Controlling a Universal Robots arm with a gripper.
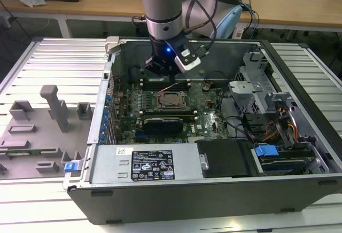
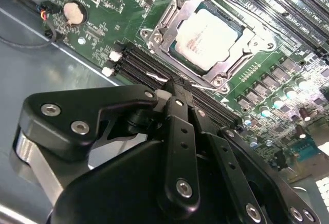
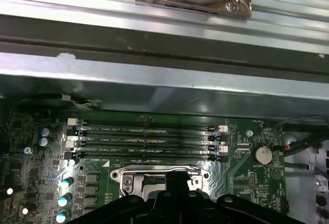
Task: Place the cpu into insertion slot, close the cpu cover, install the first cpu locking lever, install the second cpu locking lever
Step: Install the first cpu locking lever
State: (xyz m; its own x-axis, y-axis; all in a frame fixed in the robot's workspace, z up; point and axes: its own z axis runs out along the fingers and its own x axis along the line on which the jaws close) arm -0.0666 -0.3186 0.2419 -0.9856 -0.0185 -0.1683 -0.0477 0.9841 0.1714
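pale silvery square cpu (image 2: 208, 38) within shiny metal cpu cover (image 2: 165, 22)

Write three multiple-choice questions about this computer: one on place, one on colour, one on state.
1. Where is the cpu? A in the insertion slot; B on the workbench; C on the power supply.
2. What colour is the circuit board? A blue; B green; C red.
3. The cpu cover is: A standing upright; B lowered around the cpu; C lying outside the case.
Answers: 1 A, its pale top shows inside the slot; 2 B, green in both wrist views; 3 B, the frame lies flat over the cpu's edges.
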